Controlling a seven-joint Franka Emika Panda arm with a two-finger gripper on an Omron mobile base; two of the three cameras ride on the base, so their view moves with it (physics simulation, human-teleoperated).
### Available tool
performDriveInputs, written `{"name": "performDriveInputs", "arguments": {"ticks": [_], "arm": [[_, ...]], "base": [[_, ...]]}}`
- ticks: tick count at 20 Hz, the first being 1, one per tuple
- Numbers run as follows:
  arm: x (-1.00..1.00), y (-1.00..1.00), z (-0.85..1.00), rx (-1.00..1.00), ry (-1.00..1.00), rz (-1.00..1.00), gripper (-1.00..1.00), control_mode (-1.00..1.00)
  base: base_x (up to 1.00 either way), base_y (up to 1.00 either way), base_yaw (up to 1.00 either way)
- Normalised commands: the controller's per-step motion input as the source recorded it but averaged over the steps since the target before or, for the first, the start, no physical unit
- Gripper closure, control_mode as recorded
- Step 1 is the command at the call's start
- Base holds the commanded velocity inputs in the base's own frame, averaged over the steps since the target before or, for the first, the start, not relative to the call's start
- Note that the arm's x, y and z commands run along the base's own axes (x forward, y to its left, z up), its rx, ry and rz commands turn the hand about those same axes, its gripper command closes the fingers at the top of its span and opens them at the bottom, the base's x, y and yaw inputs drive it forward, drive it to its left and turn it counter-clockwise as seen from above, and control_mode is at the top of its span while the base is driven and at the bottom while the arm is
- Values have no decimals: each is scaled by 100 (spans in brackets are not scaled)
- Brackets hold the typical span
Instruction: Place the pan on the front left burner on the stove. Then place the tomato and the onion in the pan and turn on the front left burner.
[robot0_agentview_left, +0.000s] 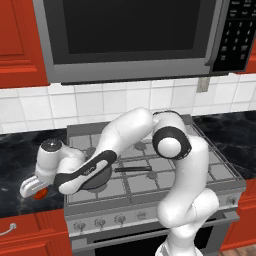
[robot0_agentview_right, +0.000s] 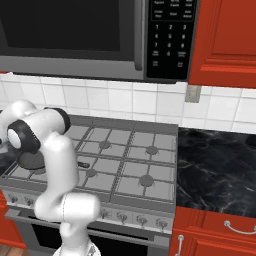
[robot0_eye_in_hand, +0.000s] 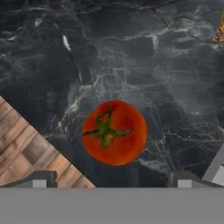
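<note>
One tomato (robot0_eye_in_hand: 114, 132) between tool (robot0_eye_in_hand: 110, 183) tips

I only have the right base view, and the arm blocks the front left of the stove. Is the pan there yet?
Observer: Yes. In the left base view the pan sits on the front left section of the stove, with its handle pointing right.
Operator: Good. Where did the pincer go?
Observer: The pincer is left of the stove, low over the black marble counter.
Operator: Is it on anything?
Observer: Not touching. The hand view shows it open, with the tomato lying on the counter between the two tips, stem side facing the camera.
</note>
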Motion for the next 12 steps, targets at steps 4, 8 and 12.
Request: {"name": "performDriveInputs", "arguments": {"ticks": [4, 8, 12], "arm": [[27, 35, 0, 0, -1, 0, -100, -100], [48, 18, 0, 0, 0, 0, -100, -100], [7, -4, 0, 0, 0, 0, -100, -100]], "base": [[0, 0, 0], [0, 0, 0], [0, 0, 0]]}}
